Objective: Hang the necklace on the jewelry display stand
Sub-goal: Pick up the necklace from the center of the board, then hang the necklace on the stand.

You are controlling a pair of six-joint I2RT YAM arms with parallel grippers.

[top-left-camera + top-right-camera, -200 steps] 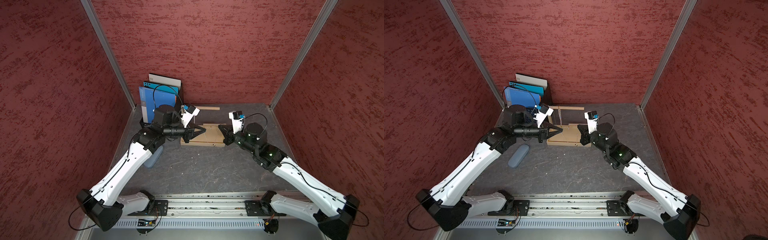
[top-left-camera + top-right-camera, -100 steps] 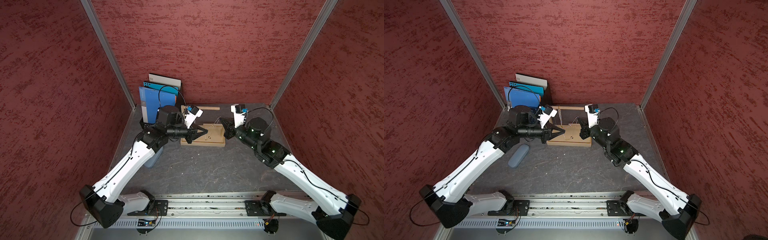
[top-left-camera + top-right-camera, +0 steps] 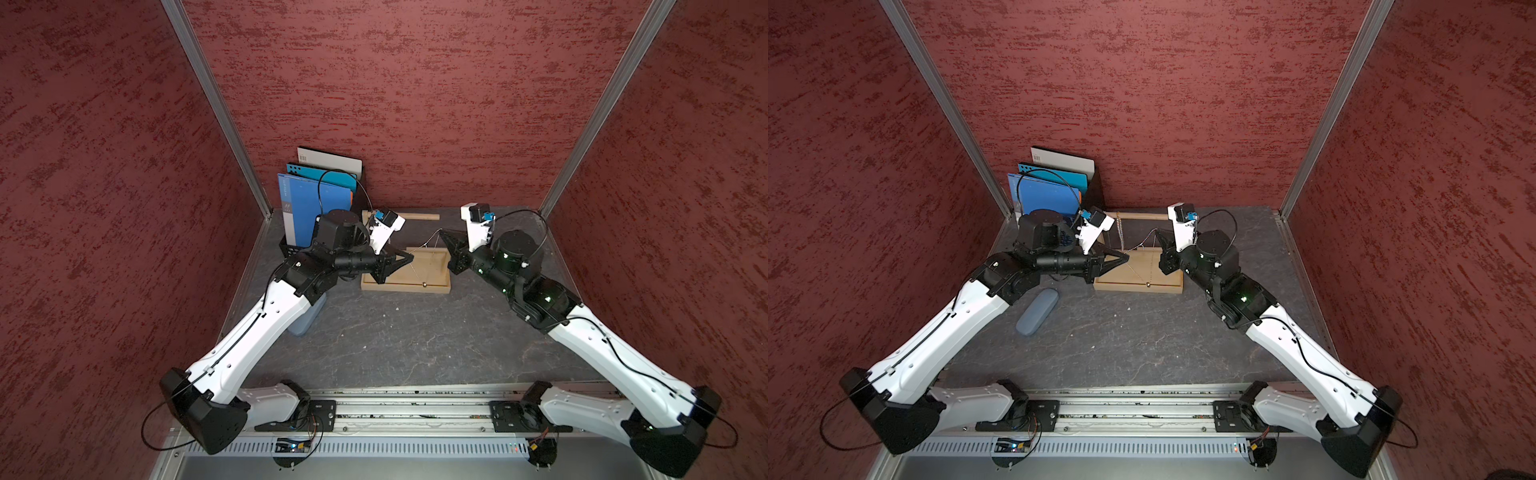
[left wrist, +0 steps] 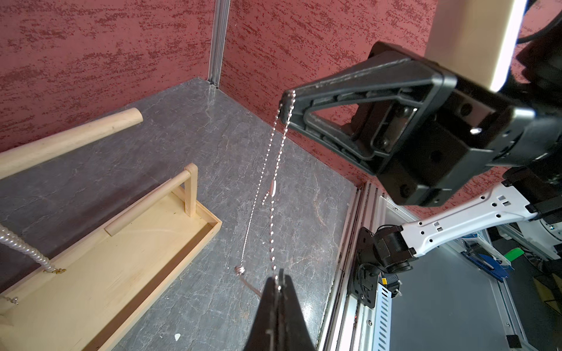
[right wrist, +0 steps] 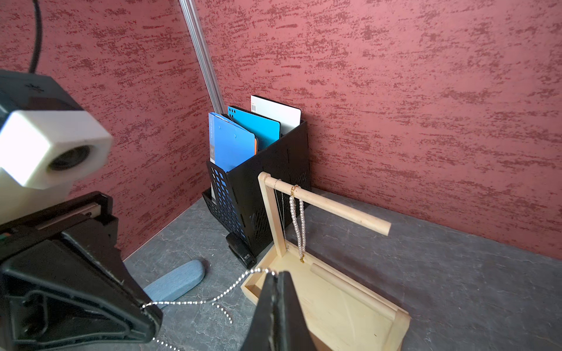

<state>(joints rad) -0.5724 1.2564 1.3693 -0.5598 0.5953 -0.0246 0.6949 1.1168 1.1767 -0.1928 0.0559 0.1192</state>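
necklace [image 4: 273,189]: thin silver ball chain, small bead [image 4: 239,270] dangling at low end. Hanging slack in air between both grippers, near stand's tray, clear of both arms. left gripper [image 4: 278,281] pinching chain, jaws pressed together on it. right gripper [image 4: 287,98] doing same, chain draping off its tip. stand [image 5: 343,313]: pale smooth wood, rimmed rectangular tray, square post carrying long round dowel [image 5: 334,209]. pearl string [image 5: 293,218] hanging on dowel. Black perforated rack [image 5: 267,188] standing behind, blue padded case [image 5: 176,282] lying on grey stone-look table [image 5: 456,288].
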